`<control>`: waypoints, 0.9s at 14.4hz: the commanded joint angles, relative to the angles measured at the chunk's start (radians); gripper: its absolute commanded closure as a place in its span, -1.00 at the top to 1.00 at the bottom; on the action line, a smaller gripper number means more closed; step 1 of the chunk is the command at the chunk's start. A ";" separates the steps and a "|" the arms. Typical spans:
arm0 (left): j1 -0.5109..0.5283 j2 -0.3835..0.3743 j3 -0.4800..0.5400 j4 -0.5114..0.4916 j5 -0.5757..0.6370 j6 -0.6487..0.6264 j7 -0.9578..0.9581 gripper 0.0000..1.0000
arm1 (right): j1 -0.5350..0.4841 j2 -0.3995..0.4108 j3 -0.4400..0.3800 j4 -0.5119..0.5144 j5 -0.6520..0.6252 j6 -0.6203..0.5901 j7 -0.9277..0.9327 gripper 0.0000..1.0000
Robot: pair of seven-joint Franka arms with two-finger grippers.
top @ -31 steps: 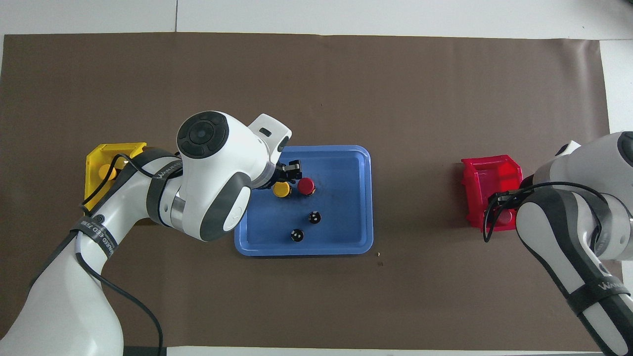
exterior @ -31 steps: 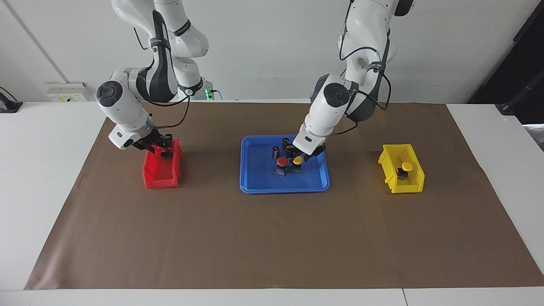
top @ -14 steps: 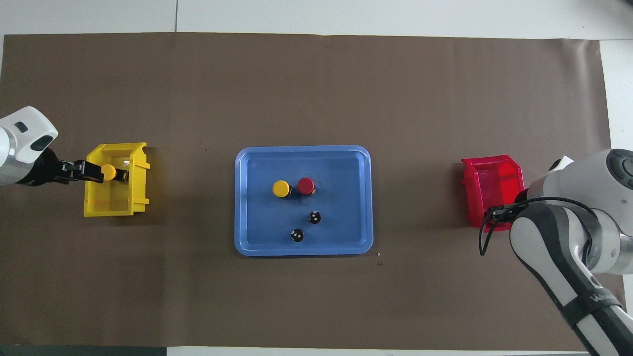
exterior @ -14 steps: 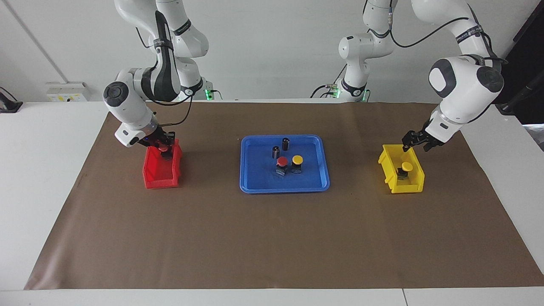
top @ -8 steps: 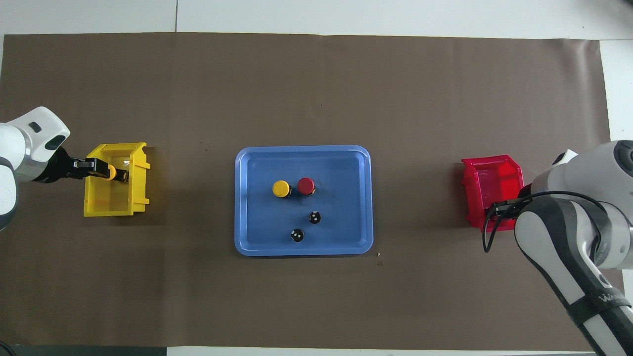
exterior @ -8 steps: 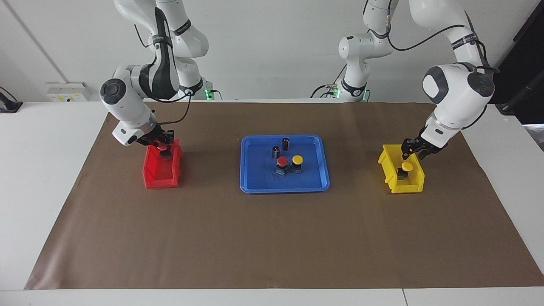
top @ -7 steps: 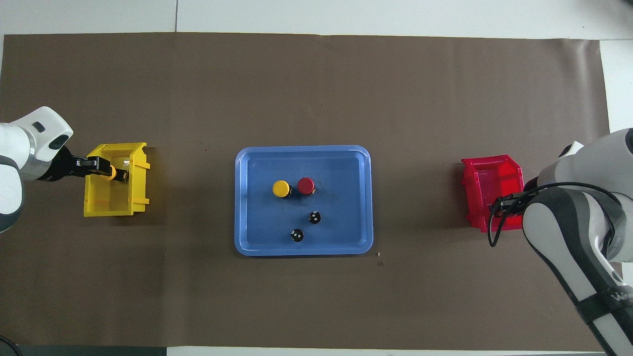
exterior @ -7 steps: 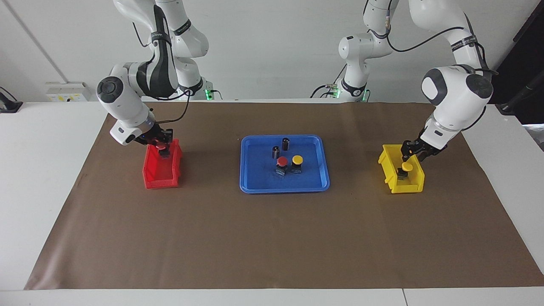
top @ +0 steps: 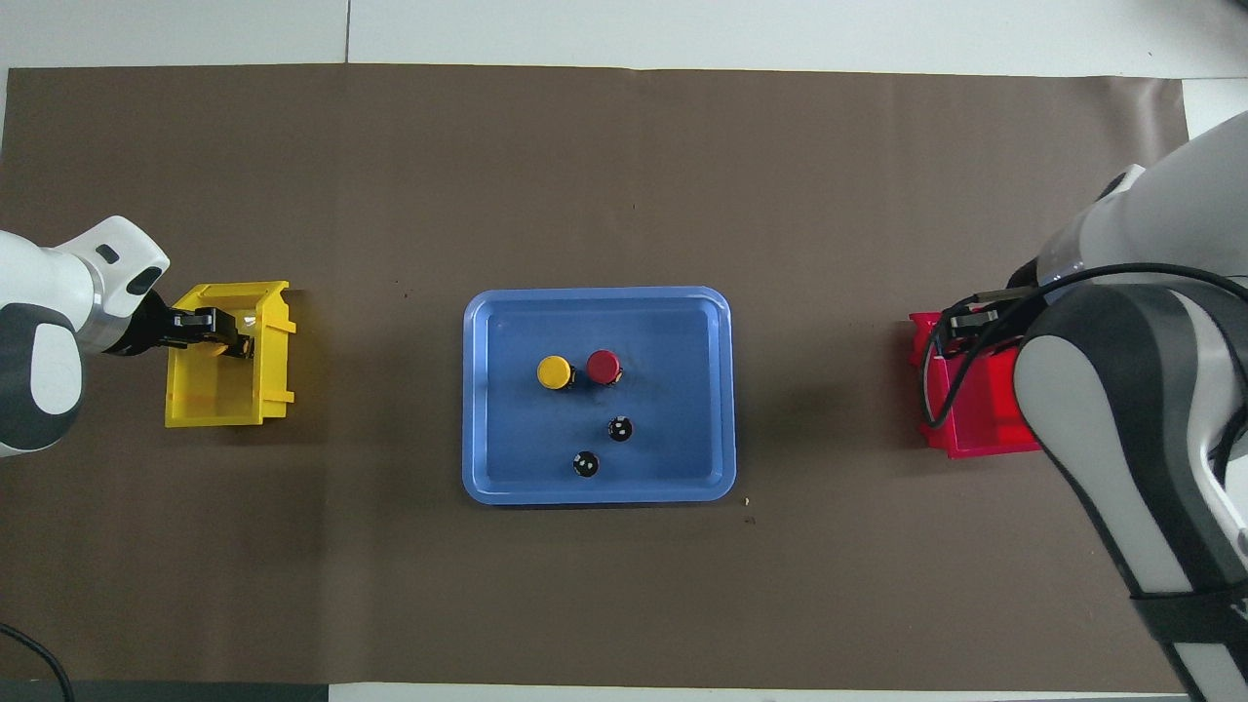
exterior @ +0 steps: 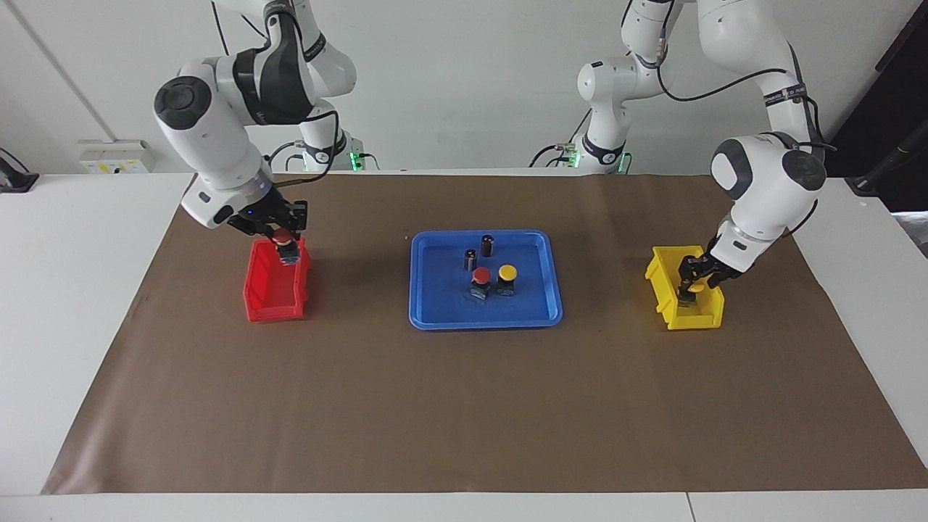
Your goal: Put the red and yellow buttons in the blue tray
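Since before, the right end effector (exterior: pixel 284 241) has risen over the red bin (exterior: pixel 275 286) at frame left, gripping a red button (exterior: pixel 281 237). The left end effector (exterior: pixel 694 281) has lowered into the yellow bin (exterior: pixel 685 299) at right, around a yellow button (exterior: pixel 696 288); grip unclear. At center, the blue tray (exterior: pixel 442 308) holds one red-capped button (exterior: pixel 480 276) and one yellow-capped button (exterior: pixel 507 272).

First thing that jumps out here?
The blue tray mid-table, already holding a red button, a yellow button and two dark cylinders. At the table's ends, the right gripper holds a red button over the red bin, and the left gripper reaches into the yellow bin.
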 commanded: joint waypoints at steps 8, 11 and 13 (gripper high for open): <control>-0.007 -0.009 -0.003 -0.006 0.009 0.010 -0.024 -0.63 | 0.319 0.195 -0.001 -0.040 0.043 0.413 0.424 -0.45; -0.009 -0.024 -0.003 0.082 0.009 -0.152 -0.024 -0.63 | 0.321 0.251 -0.001 -0.041 0.032 0.481 0.424 -0.44; -0.009 -0.026 -0.003 0.185 0.009 -0.290 -0.021 -0.63 | 0.321 0.273 -0.001 -0.043 0.023 0.501 0.422 -0.44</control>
